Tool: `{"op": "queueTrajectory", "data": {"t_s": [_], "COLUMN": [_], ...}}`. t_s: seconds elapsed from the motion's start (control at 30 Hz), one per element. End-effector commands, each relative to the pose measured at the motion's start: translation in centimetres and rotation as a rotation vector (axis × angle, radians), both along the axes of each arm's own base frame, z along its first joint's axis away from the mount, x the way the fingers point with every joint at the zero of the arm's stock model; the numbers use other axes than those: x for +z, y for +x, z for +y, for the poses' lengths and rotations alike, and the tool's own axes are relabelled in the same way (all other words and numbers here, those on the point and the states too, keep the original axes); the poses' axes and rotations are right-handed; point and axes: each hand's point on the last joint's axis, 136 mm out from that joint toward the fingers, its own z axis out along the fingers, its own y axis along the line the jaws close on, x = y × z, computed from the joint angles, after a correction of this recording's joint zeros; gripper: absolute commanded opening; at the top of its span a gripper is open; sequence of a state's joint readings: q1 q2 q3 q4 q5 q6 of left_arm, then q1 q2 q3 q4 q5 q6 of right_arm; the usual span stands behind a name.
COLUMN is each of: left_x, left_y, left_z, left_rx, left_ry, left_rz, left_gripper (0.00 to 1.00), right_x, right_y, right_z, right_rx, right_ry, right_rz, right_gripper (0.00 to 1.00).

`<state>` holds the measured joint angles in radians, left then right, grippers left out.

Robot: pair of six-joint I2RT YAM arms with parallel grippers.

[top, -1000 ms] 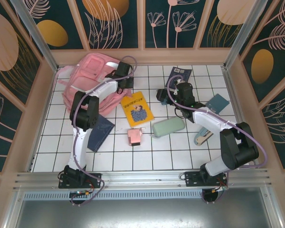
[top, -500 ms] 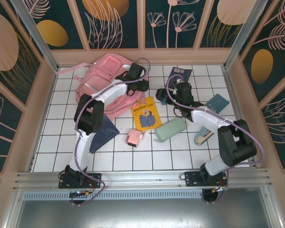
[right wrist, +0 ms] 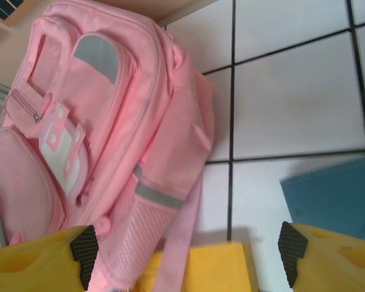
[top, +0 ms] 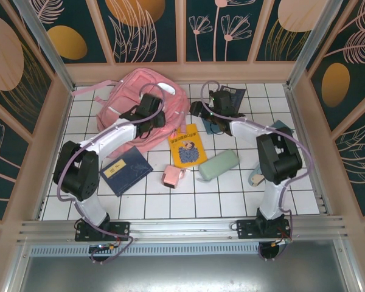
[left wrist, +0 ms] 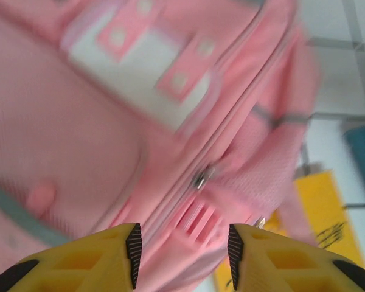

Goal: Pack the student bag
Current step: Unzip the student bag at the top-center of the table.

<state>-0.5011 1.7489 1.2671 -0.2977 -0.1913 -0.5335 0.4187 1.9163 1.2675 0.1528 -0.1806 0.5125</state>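
A navy notebook (top: 126,170) lay flat on the tiled bench (top: 231,194) at the near left, its far corner touching the pink bag. Behind it, the pink bag (top: 134,97) lay on its back at the far left of the bench, front pockets up, close to the back wall. The left tool (top: 147,117) hung over the bag's near right part. In its wrist view this tool (left wrist: 182,249) stood partly open, with nothing between its black pads (left wrist: 133,246). The bag's (left wrist: 109,121) zipper line and a metal pull (left wrist: 202,177) sat just beyond its tips. A small pink pouch (top: 172,176) sat near the middle, and just behind it lay a yellow book (top: 187,146) whose far edge met the bag's side. The right tool (top: 198,111) hovered by the bag's right edge, above that book's far end. In its own view the tool (right wrist: 185,252) was spread wide and held nothing, the bag (right wrist: 97,134) to its left, the yellow book (right wrist: 194,267) below and a teal item (right wrist: 334,194) to its right. A pale green case (top: 219,164) lay right of the yellow book, and a dark blue book (top: 234,94) rested by the back wall.
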Motion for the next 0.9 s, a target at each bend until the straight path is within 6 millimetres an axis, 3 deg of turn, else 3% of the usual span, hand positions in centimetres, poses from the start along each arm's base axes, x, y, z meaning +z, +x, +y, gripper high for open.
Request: {"op": "queueTrajectory", "data": {"t_s": [0.0,0.17,0.33,0.43,0.5,0.63,0.77,0.87], "left_x": [-3.6,-7.1,-9.3,-9.6,-9.8,-10.3,-9.6,-8.4], "left_y": [-2.3,-3.9,-4.9,-4.7,-4.4,-3.7,-2.4,-1.3], "left_z": [0.4,0.5,2.3,4.6,6.5,9.8,11.8,12.0], "left_rx": [0.080,0.140,0.218,0.253,0.280,0.329,0.348,0.329], "left_ry": [-0.093,-0.152,-0.092,0.007,0.048,0.093,0.148,0.172], "left_rz": [0.093,0.171,0.216,0.203,0.198,0.198,0.163,0.116], "left_gripper": [0.43,0.42,0.39,0.36,0.35,0.35,0.35,0.36], "right_x": [-1.7,-4.0,-6.2,-7.1,-7.0,-6.4,-3.7,-1.2], "right_y": [1.5,4.0,4.3,4.0,3.9,3.6,3.2,2.7], "right_z": [1.7,4.1,6.0,6.6,7.1,7.9,8.0,7.5], "right_rx": [0.021,0.052,0.087,0.096,0.107,0.141,0.145,0.124], "right_ry": [0.009,0.018,0.039,0.033,0.054,0.087,0.130,0.163], "right_rz": [0.045,0.091,0.161,0.173,0.172,0.177,0.140,0.107], "right_gripper": [0.78,0.77,0.70,0.54,0.44,0.02,0.00,0.00]}}
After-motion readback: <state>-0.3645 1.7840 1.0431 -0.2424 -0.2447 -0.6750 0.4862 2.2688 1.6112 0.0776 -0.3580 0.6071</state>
